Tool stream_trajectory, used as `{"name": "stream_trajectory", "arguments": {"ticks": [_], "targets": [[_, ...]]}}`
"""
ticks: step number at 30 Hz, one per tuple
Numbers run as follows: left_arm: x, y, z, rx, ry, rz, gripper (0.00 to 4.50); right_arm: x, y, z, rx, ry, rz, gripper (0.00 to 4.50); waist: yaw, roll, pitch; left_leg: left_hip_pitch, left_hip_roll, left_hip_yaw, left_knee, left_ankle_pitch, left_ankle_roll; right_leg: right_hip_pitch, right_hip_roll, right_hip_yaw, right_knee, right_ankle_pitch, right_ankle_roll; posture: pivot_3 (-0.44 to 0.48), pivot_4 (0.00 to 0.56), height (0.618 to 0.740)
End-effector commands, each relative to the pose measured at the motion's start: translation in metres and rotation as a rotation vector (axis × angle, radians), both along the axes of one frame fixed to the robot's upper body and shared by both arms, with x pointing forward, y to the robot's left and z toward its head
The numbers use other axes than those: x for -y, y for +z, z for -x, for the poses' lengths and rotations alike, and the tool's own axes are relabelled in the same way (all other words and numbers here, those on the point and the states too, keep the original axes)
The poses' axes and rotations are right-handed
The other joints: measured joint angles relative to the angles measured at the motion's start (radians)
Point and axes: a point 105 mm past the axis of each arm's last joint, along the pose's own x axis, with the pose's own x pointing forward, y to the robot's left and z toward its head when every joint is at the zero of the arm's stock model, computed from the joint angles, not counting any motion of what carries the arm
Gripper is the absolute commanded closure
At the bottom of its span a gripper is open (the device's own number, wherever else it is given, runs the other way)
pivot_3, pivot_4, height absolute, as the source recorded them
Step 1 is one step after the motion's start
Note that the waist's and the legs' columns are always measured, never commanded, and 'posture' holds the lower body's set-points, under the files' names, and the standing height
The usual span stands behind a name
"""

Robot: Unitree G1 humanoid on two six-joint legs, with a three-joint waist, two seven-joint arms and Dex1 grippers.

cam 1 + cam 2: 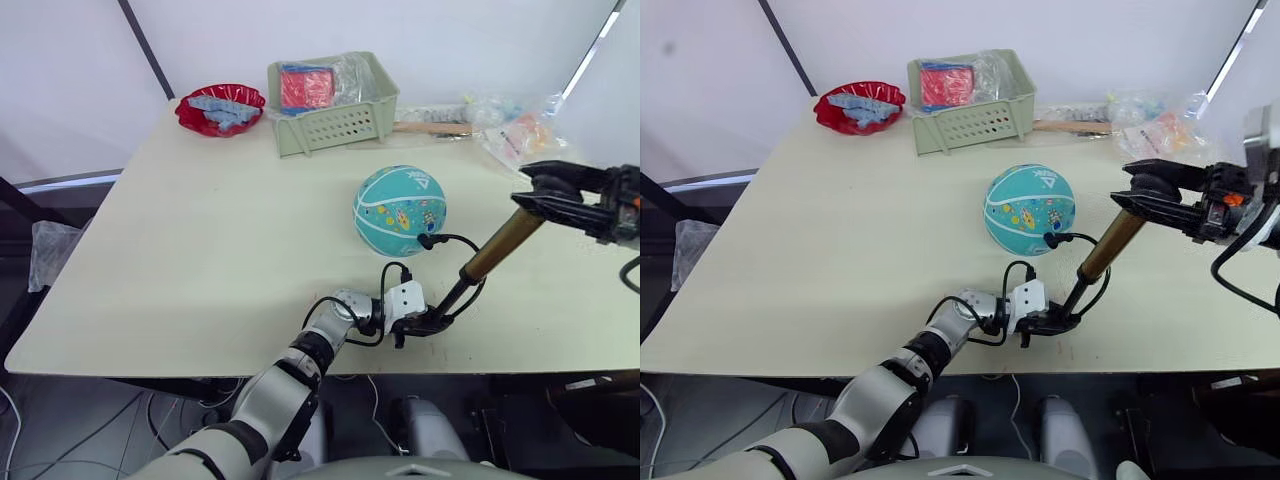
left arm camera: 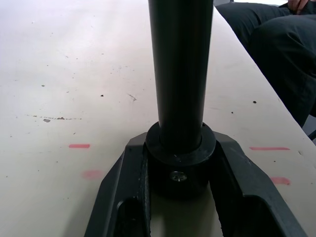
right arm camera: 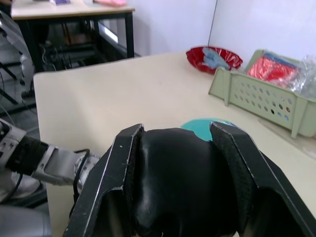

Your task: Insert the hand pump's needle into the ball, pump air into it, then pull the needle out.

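Note:
The teal ball [image 1: 400,210] rests on the table, right of centre. The hand pump [image 1: 497,250] leans beside it, bronze barrel tilted up to the right. My left gripper [image 1: 425,322] is shut on the pump's black end cap [image 2: 180,170] down on the tabletop. My right gripper [image 1: 525,187] is shut on the black handle [image 3: 180,182] at the raised end. The thin black hose [image 1: 470,245] loops from the pump to a small black fitting [image 1: 427,241] touching the ball's lower right side. The needle itself is hidden there.
A green basket [image 1: 335,125] with a red packet stands at the back. A red bowl [image 1: 205,113] holding blue cloth is left of it. A wooden-handled tool [image 1: 432,127] and plastic bags [image 1: 520,125] lie at the back right. The table's front edge [image 1: 200,378] is close to the left gripper.

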Motion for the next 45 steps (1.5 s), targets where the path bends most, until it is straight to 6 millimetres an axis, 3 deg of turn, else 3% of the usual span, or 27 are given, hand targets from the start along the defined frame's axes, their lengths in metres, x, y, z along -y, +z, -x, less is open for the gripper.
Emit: {"name": "stream_trajectory", "arguments": {"ticks": [1, 13, 23, 27, 32, 36, 45], "targets": [[-0.027, -0.04, 0.011, -0.121, 0.057, -0.13, 3.35, 0.006, 0.027, 0.008, 0.115, -0.012, -0.014, 2.87, 0.0, 0.0, 0.0, 0.0, 0.0, 0.0, 0.0, 0.0, 0.0, 0.0, 0.0, 0.0, 0.0, 0.0, 0.0, 0.0, 0.15, 0.735], [-0.027, -0.039, 0.01, -0.115, 0.064, -0.128, 3.35, -0.012, -0.058, -0.002, -0.041, 0.038, 0.077, 2.87, -0.003, -0.001, -0.002, 0.002, 0.0, 0.0, 0.0, 0.0, 0.0, 0.002, 0.001, 0.0, 0.0, -0.001, 0.002, 0.0, 0.15, 0.735], [-0.029, -0.039, 0.009, -0.114, 0.069, -0.127, 3.35, -0.028, -0.141, -0.001, -0.095, 0.012, 0.126, 2.87, -0.01, -0.009, -0.009, 0.004, 0.001, -0.001, 0.0, 0.0, 0.0, 0.003, 0.001, -0.001, 0.0, -0.001, 0.002, 0.0, 0.15, 0.735], [-0.028, -0.039, 0.009, -0.115, 0.069, -0.127, 3.35, -0.032, -0.16, 0.001, -0.105, 0.001, 0.117, 2.87, -0.012, -0.009, -0.011, 0.005, 0.001, -0.001, 0.0, 0.0, 0.0, 0.004, 0.002, -0.001, 0.0, -0.001, 0.002, 0.0, 0.15, 0.735], [-0.028, -0.039, 0.009, -0.114, 0.067, -0.128, 3.35, -0.034, -0.168, 0.003, -0.101, 0.003, 0.134, 2.87, -0.011, -0.008, -0.013, 0.005, 0.001, -0.001, 0.0, 0.0, 0.0, 0.004, 0.002, -0.001, 0.0, -0.001, 0.002, 0.0, 0.15, 0.735], [-0.027, -0.039, 0.01, -0.114, 0.067, -0.125, 3.35, -0.033, -0.157, 0.003, -0.086, 0.002, 0.109, 2.87, -0.011, -0.008, -0.013, 0.005, 0.002, -0.001, 0.0, 0.0, 0.0, 0.004, 0.002, -0.001, 0.0, -0.001, 0.002, 0.0, 0.15, 0.735], [-0.028, -0.041, 0.011, -0.122, 0.07, -0.128, 3.35, -0.025, -0.091, -0.003, 0.013, -0.001, 0.018, 2.87, -0.006, -0.005, -0.01, 0.003, 0.001, -0.001, 0.0, 0.0, 0.0, 0.003, 0.001, -0.001, -0.001, 0.0, 0.0, 0.0, 0.15, 0.735]]}}
